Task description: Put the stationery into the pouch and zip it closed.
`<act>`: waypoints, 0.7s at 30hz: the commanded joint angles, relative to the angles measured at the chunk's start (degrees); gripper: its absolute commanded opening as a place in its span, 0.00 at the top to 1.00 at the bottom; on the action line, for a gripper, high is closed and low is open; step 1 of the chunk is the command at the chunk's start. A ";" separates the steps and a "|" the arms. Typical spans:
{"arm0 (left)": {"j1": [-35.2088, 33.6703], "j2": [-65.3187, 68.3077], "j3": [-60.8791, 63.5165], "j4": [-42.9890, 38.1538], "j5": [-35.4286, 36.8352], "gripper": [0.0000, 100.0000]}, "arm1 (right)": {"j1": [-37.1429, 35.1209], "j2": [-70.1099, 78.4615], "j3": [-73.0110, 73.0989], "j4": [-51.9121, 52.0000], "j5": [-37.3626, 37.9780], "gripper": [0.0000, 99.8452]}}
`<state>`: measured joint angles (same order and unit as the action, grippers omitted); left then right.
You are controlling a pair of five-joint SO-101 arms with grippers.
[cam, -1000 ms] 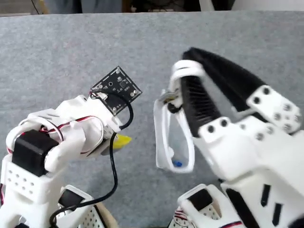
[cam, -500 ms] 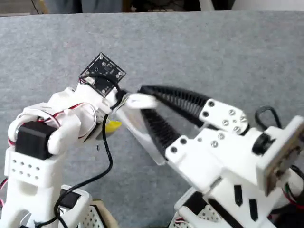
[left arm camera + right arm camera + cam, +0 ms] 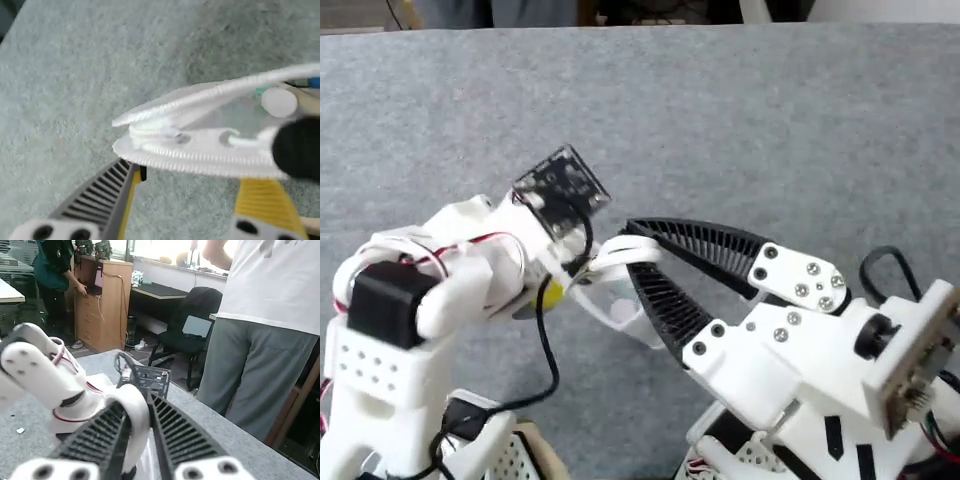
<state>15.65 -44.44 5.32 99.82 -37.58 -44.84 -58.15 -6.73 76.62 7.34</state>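
**Right gripper (image 3: pixel 633 250) nipping the pouch (image 3: pixel 612 305), left gripper (image 3: pixel 192 177) spread wide**

The right gripper's two black ribbed fingers (image 3: pixel 700 240) come together on the white zip rim of the pouch and pinch it between their tips. The left gripper, with one grey finger and one yellow, has its jaws wide apart close under the same rim. I can't tell whether they touch it.

The pouch is clear with a white zip, and its mouth gapes open. Stationery (image 3: pixel 279 101) shows inside, a white round-ended piece with a blue bit beside it.

The pouch sits between the two arms over the near half of the grey table (image 3: pixel 770 120), well away from the far edge. Whether it rests on the cloth or hangs just off it is hard to say. The left arm's camera board (image 3: pixel 560 188) stands just beyond it, toward the far edge.
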 commanded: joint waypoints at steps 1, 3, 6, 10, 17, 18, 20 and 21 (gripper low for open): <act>4.09 -0.26 -5.14 0.97 -1.23 0.72 | -0.35 -0.04 -0.22 0.26 -0.18 0.99; 5.85 -0.26 -4.97 0.97 -2.29 0.79 | -0.35 -0.66 -0.31 0.18 -0.18 0.99; 8.04 -0.26 -4.35 0.97 -4.22 0.93 | -0.35 -2.42 0.04 -0.09 -0.18 0.99; 8.92 -0.26 -4.09 0.97 -4.04 0.95 | -0.35 -3.56 0.13 0.09 -0.18 0.99; 8.92 -0.26 -4.35 0.97 -4.04 0.97 | 2.11 -4.70 0.13 -0.18 -0.18 0.99; 9.01 -0.44 -4.53 0.97 -4.04 0.97 | 2.37 -4.79 0.04 -0.18 -0.18 0.99; 9.01 -0.79 -4.62 0.97 -4.04 0.97 | 2.73 -4.79 -0.04 0.18 -0.18 0.99; 9.01 -0.79 -4.70 0.97 -4.04 0.97 | 2.81 -4.79 -0.04 0.26 -0.18 0.99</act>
<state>23.82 -44.53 2.95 100.44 -40.92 -42.99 -62.90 -6.73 76.62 7.34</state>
